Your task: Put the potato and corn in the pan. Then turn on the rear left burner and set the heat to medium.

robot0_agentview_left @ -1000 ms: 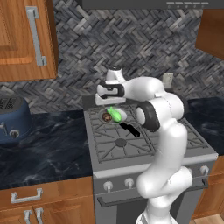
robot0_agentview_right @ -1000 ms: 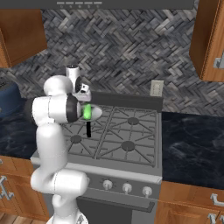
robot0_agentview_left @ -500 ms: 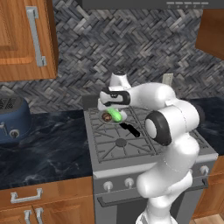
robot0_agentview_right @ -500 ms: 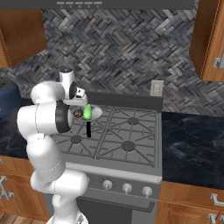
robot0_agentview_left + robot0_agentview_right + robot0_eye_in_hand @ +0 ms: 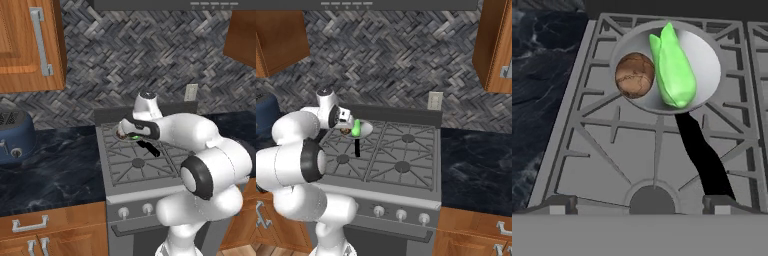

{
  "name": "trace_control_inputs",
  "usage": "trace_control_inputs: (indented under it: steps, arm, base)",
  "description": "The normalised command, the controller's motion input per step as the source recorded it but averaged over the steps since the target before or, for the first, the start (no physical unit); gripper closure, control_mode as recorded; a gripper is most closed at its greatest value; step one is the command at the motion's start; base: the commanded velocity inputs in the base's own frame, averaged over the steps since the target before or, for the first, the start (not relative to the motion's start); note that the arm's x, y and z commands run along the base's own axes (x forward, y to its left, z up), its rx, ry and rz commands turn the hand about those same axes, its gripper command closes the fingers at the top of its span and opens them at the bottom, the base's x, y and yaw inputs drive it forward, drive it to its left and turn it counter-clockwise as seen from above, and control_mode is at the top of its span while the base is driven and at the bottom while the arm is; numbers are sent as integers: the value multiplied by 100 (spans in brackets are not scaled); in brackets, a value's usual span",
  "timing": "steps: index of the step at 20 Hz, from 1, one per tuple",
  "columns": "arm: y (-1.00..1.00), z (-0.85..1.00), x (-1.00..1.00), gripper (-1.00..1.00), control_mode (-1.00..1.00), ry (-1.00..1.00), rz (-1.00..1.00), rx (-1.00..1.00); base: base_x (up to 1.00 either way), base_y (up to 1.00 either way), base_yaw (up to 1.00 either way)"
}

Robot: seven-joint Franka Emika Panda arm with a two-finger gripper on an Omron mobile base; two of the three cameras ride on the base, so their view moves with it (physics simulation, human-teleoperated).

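1. The claw [image 5: 639, 204] hangs above the left half of the stove [image 5: 572, 165], its two dark fingertips [image 5: 559, 202] spread wide apart and holding nothing.
2. In the hand view, the front left burner [image 5: 652, 199] sits just past the tips, and the pan's black handle [image 5: 702, 160] runs from beside it toward the rear.
3. The pan [image 5: 709, 57], round, shallow and silver-grey, rests on the grate over the rear left burner, handle pointing toward the stove's front edge.
4. The corn [image 5: 673, 70], bright green with tapered ends, lies in the pan, long axis front to back.
5. The potato [image 5: 635, 75], brown and round, sits in the pan touching the corn's left side.
6. The right base view shows the corn [image 5: 356, 128] beside the hand, and three knobs [image 5: 401, 215] on the stove's front.
7. The left base view shows a blue toaster [image 5: 15, 136] on the dark worktop [image 5: 60, 172].
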Motion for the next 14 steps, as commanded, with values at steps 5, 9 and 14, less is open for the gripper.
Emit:
trace_control_inputs:
  steps: [5,9,14]
  arm:
    - [-21,45,-60,-100,-100,-10,0,0]
    - [-23,47,-66,-100,-100,-3,0,0]
    - [-14,18,-61,-100,-100,0,0,0]
  base:
    - [0,0,0]
    - [0,0,0]
    - [0,0,0]
